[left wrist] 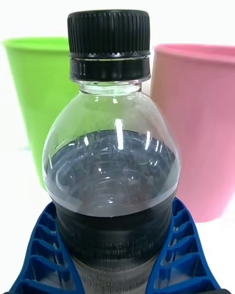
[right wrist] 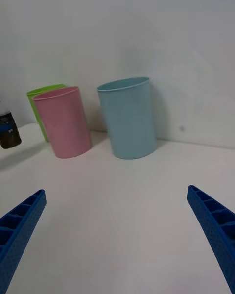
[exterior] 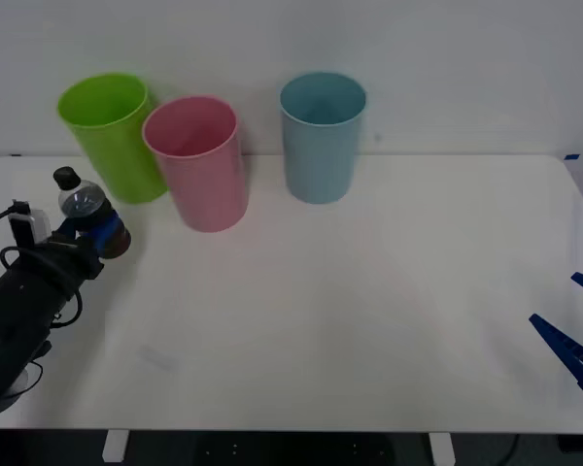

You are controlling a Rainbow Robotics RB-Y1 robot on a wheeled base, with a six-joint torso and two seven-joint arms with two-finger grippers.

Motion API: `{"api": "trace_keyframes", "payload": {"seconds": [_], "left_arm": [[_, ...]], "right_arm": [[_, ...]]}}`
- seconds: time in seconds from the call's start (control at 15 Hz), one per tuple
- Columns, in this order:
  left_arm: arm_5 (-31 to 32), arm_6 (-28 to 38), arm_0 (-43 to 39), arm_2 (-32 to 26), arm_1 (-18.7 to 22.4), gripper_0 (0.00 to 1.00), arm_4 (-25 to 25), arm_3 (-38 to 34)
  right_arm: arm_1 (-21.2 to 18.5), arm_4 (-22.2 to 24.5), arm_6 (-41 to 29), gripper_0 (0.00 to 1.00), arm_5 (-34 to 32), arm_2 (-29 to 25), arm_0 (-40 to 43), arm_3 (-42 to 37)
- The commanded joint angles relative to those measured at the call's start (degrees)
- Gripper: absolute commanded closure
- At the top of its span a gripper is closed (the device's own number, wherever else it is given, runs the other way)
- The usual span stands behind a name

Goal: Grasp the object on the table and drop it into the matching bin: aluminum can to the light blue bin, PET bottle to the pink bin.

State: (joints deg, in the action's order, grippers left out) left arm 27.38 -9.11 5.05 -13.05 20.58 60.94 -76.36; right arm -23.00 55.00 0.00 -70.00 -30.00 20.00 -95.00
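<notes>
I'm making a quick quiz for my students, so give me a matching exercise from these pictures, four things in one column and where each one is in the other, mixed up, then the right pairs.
Things:
1. PET bottle
2. pink bin
3. light blue bin
4. right gripper

Places or states:
A. open, at the table's right edge
B. between the lime green bin and the light blue bin
C. held between the left gripper's fingers
D. rightmost of the three bins

Pairs: 1-C, 2-B, 3-D, 4-A
</notes>
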Motion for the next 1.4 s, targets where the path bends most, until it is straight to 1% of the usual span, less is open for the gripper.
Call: {"api": "trace_keyframes", "payload": {"seconds": [0.07,0.27,0.53,0.73,0.8,1.07,1.2,1.4], "left_arm": [[-0.48,1.11,-3.91,1.53,2.36,1.00,-4.96,-6.16],[-1.80,2.17,-6.55,2.94,5.09,1.00,-9.88,-12.14],[-3.91,3.84,-6.46,3.82,6.14,1.00,-13.39,-17.33],[-9.62,4.19,-5.23,6.90,8.69,1.00,-16.29,-20.75],[-11.38,4.19,-4.53,8.04,10.45,1.00,-17.70,-21.81],[-12.79,5.51,-0.83,8.65,14.23,1.00,-20.51,-21.98],[-12.79,6.21,0.13,8.74,14.93,1.00,-20.60,-21.98],[-14.02,7.18,2.15,9.27,14.93,1.00,-20.07,-21.98]], "right_arm": [[0.00,0.00,0.00,0.00,0.00,0.00,0.00,0.00],[0.00,0.00,0.00,0.00,0.00,0.00,0.00,0.00],[0.00,0.00,0.00,0.00,0.00,0.00,0.00,0.00],[0.00,0.00,0.00,0.00,0.00,0.00,0.00,0.00],[0.00,0.00,0.00,0.00,0.00,0.00,0.00,0.00],[0.00,0.00,0.00,0.00,0.00,0.00,0.00,0.00],[0.00,0.00,0.00,0.00,0.00,0.00,0.00,0.00],[0.00,0.00,0.00,0.00,0.00,0.00,0.00,0.00]]}}
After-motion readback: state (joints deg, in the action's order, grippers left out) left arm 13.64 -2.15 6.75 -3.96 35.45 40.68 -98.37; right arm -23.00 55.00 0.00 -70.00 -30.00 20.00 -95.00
